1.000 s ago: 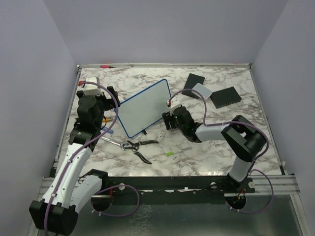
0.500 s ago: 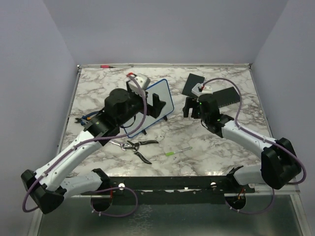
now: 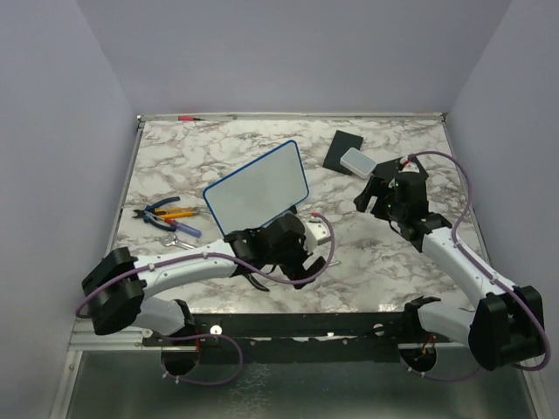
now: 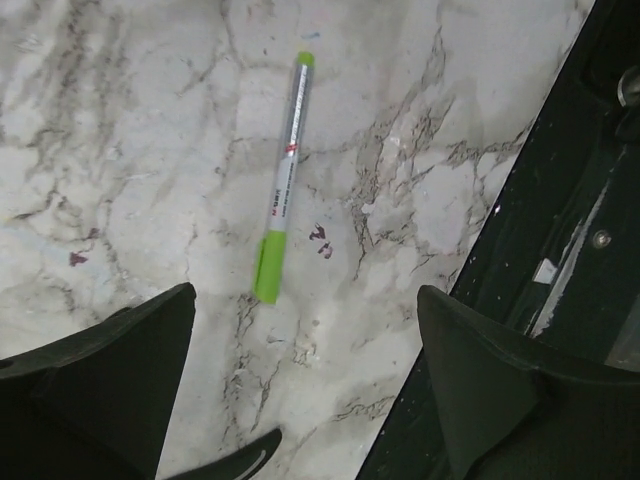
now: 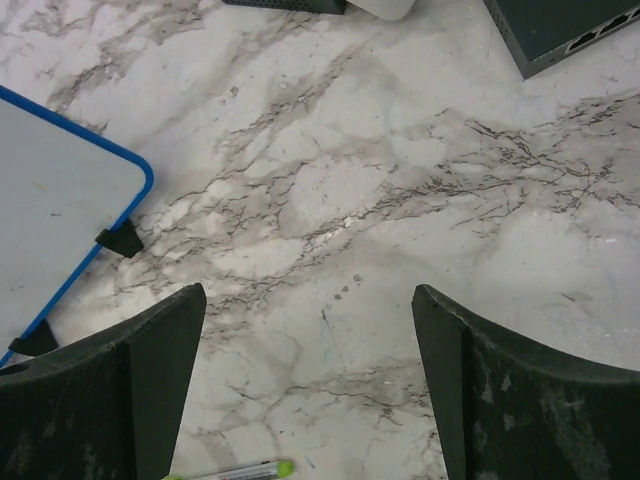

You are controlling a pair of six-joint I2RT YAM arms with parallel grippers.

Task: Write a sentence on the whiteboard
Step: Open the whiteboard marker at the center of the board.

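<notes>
at mid-table, whiteboard (image 3: 256, 192): blue-framed, propped at a tilt on small black feet (image 5: 122, 240), a little left of the table's centre; its lower right corner shows at the left edge of the right wrist view.
board face: pale and plain in both views; any writing is too faint to tell.
left gripper (image 4: 305, 295): fingers spread wide and released, nothing between them, held above the marble near the front edge, just in front of the board's near side.
marker (image 4: 283, 180): grey barrel with a green cap, lying flat on the marble below the left gripper, framed between its two fingers and touching neither.
right gripper (image 5: 305, 300): also released, fingers wide apart over bare marble to the right of the board, apart from it.
black pad (image 3: 342, 150): flat on the table at the back right, with a small pale box (image 3: 356, 160) resting on its right corner.
pliers (image 3: 166, 212): blue and orange handles, lying left of the board, well apart from both grippers.
table (image 3: 175, 157): grey-veined white marble.
</notes>
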